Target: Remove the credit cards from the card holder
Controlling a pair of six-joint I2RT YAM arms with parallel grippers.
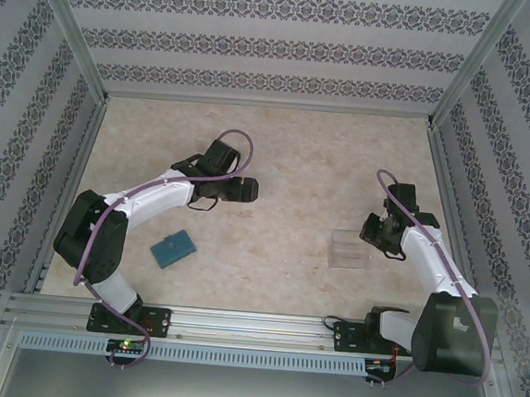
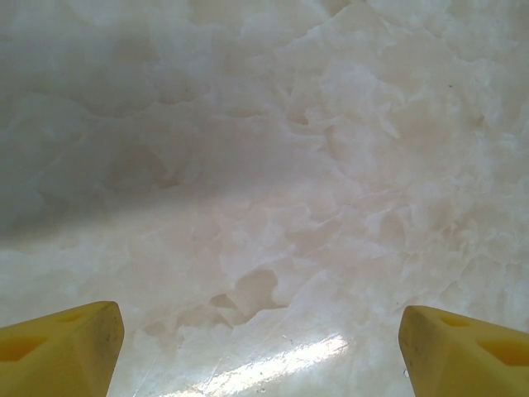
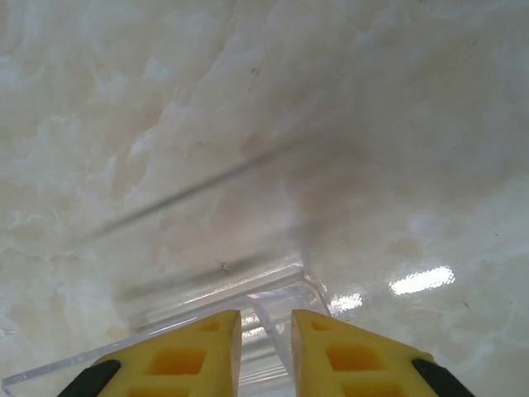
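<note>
**Seat both pads on the box wall before lifting**

My right gripper (image 3: 265, 324) has its yellow fingers (image 3: 331, 356) drawn near together, one on each side of an upright wall of the clear plastic box (image 1: 348, 250). The box stands on the pale marbled table top (image 1: 297, 146), just below and ahead of the fingertips. A sliver of gap seems to show on either side of the wall, so I cannot tell whether the pads bite.

I judge the step in hand to be taking hold of this box, perhaps to set it ready for the cards. To do it well, I should close until both pads lie flat on the wall, well below the rim and square to it. The plastic looks slick and stiff, so a skewed pinch could let the box swing or slip. I would lift slowly and watch for tilt.

My left gripper (image 1: 243, 189) hangs over bare table, jaws wide apart with nothing between them. The small teal-blue folded card holder (image 1: 175, 248) lies flat and closed, back toward my base from that gripper and a little to its left, well apart from it. From my right gripper it lies far to the left, beyond the box. I take the credit cards to be inside it, none yet out.
</note>
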